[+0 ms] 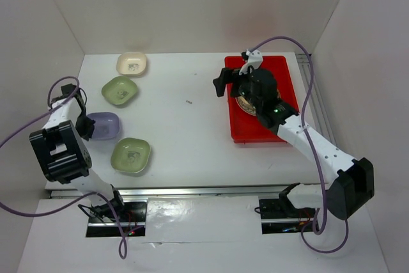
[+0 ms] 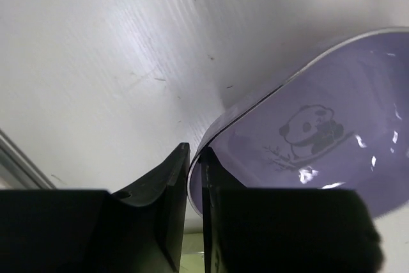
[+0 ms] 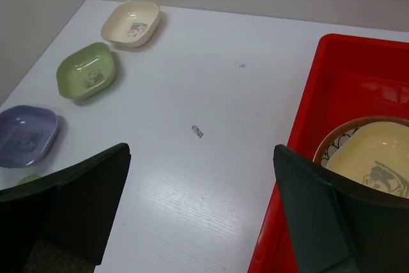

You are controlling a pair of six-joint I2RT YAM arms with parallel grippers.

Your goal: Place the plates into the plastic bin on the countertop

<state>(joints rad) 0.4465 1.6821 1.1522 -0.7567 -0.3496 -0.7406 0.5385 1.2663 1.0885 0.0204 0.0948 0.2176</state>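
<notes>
On the white countertop (image 1: 185, 126) the lavender plate (image 1: 103, 124) (image 2: 319, 139) lies at the left. My left gripper (image 1: 85, 126) (image 2: 195, 151) is shut on its near-left rim, one finger outside and one inside the dish. A cream plate (image 1: 131, 63) (image 3: 131, 23) and two green plates (image 1: 119, 91) (image 1: 131, 155) rest nearby. The red plastic bin (image 1: 281, 68) (image 3: 358, 75) at the right holds a round brown-rimmed plate (image 3: 332, 135) with a yellow plate (image 3: 377, 158) on it. My right gripper (image 1: 236, 71) (image 3: 201, 151) hovers open and empty over the bin's left edge.
White walls close in the left, back and right sides. A metal rail (image 1: 192, 191) runs along the near edge. A small dark scrap (image 1: 189, 101) (image 3: 197, 131) lies mid-table. Purple cables loop beside both arms.
</notes>
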